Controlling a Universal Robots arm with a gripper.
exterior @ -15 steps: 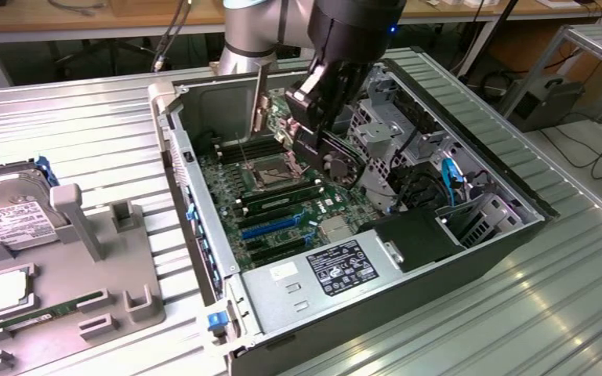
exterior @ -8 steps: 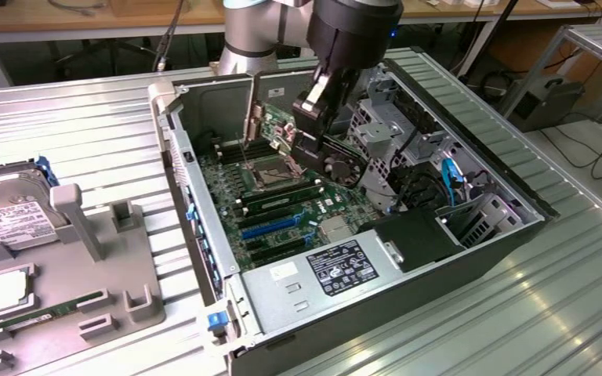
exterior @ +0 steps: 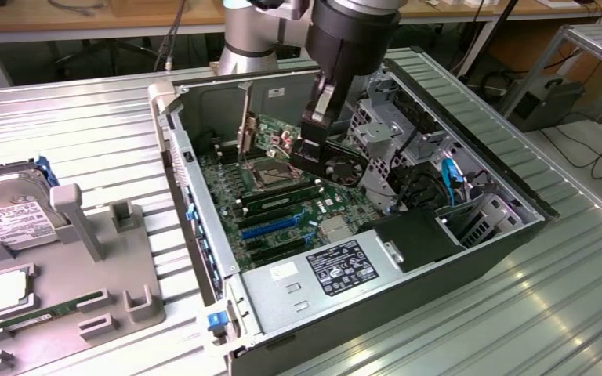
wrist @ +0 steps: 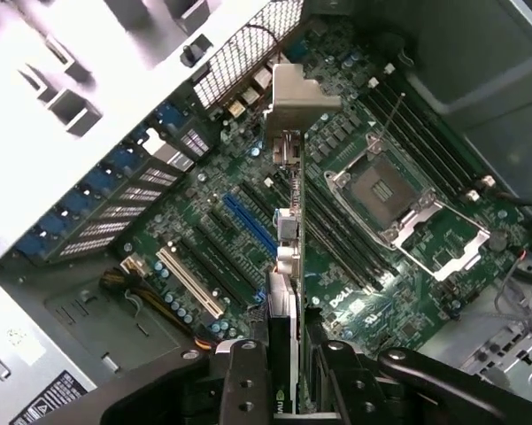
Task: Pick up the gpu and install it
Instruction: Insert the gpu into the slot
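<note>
We find the gripper [wrist: 290,359] clamped on the gpu [wrist: 299,97] — the card is held edge-on over the motherboard [wrist: 398,230], near its expansion slots — inside the open computer case [exterior: 469,258].

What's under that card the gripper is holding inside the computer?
The green motherboard, with its blue slot and processor socket to either side. The strip directly beneath the gpu is covered by it.

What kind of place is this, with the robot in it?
Probably a robotics lab or workshop. A robot arm holds a gpu inside an open computer case on a ribbed metal table, and wooden workbenches stand behind.
</note>
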